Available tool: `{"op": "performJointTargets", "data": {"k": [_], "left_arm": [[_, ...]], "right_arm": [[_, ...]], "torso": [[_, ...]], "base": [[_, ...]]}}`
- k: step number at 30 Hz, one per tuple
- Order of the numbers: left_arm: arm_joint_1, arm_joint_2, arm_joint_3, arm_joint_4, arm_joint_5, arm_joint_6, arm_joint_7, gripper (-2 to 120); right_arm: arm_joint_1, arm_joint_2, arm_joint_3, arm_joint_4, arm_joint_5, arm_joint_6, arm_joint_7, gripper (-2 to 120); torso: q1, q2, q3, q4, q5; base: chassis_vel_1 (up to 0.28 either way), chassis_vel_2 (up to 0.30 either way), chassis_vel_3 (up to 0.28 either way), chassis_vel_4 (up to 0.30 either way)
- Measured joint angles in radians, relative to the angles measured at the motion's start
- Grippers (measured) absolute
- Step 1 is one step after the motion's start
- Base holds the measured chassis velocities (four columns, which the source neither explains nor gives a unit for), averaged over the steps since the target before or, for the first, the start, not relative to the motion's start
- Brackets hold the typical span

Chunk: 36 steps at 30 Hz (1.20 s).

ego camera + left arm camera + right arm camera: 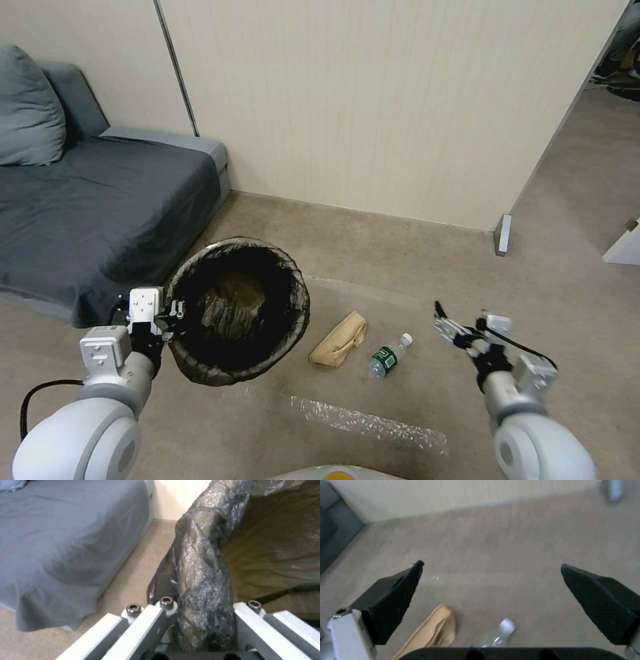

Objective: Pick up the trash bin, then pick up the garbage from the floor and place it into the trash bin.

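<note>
While the head view is showing both arms low over the carpet, I am holding the trash bin (pixel 237 310) with the left tool (pixel 175 315), which is clamped on the lined rim at the bin's left side; the bin is tilting its mouth toward the camera. The paper bag (pixel 339 339) and the bottle (pixel 389 357) are lying on the floor (pixel 400 267) between the bin and the right tool (pixel 445 325). The bottle is the nearer item to the right tool, lying to its left, with its long axis running diagonally, cap up and to the right.

Through the left wrist view, the fingers (pixel 146 627) are pinching the folded liner and rim of the bin (pixel 203 585), beside the sofa (pixel 66 542).

Through the right wrist view, the right tool (pixel 491 570) is spreading wide and carrying nothing, with the bag (pixel 433 630) and the bottle (pixel 500 632) sitting below it, short of the fingertips.
</note>
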Motion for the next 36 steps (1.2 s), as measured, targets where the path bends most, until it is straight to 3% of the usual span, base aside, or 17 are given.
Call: {"op": "performJointTargets", "data": {"k": [7, 9, 11, 25, 36], "left_arm": [[-0.008, 0.006, 0.006, -0.005, 0.003, 0.0, 0.001, 1], [-0.003, 0.006, 0.0, -0.02, 0.005, 0.0, 0.004, 1], [0.0, 0.005, -0.004, -0.025, 0.004, -0.001, 0.005, 1], [0.007, 0.008, -0.018, -0.032, -0.003, 0.0, 0.005, 1], [0.008, 0.009, -0.019, -0.032, -0.004, -0.001, 0.005, 1]], "right_arm": [[0.085, -0.032, -0.072, -0.129, 0.161, -0.03, 0.111, 100], [0.183, -0.036, -0.143, -0.255, 0.356, -0.067, 0.237, 100], [0.211, -0.032, -0.161, -0.291, 0.38, -0.072, 0.269, 100], [0.383, 0.023, -0.25, -0.538, 0.453, -0.101, 0.443, 100], [0.44, 0.053, -0.256, -0.649, 0.437, -0.097, 0.468, 100]], "torso": [[0.0, 0.0, 0.0, -0.0003, -0.0001], [0.0, 0.0, 0.0, -0.0001, -0.0002], [0.0, 0.0, 0.0, 0.0, -0.0001], [0.0, 0.0, 0.0, -0.0002, -0.0003], [0.0, 0.0, 0.0, -0.0002, -0.0002]], "base": [[0.0, 0.0, 0.0, 0.0], [0.0, 0.0, 0.0, 0.0], [0.0, 0.0, 0.0, 0.0], [0.0, 0.0, 0.0, 0.0], [0.0, 0.0, 0.0, 0.0]]}}
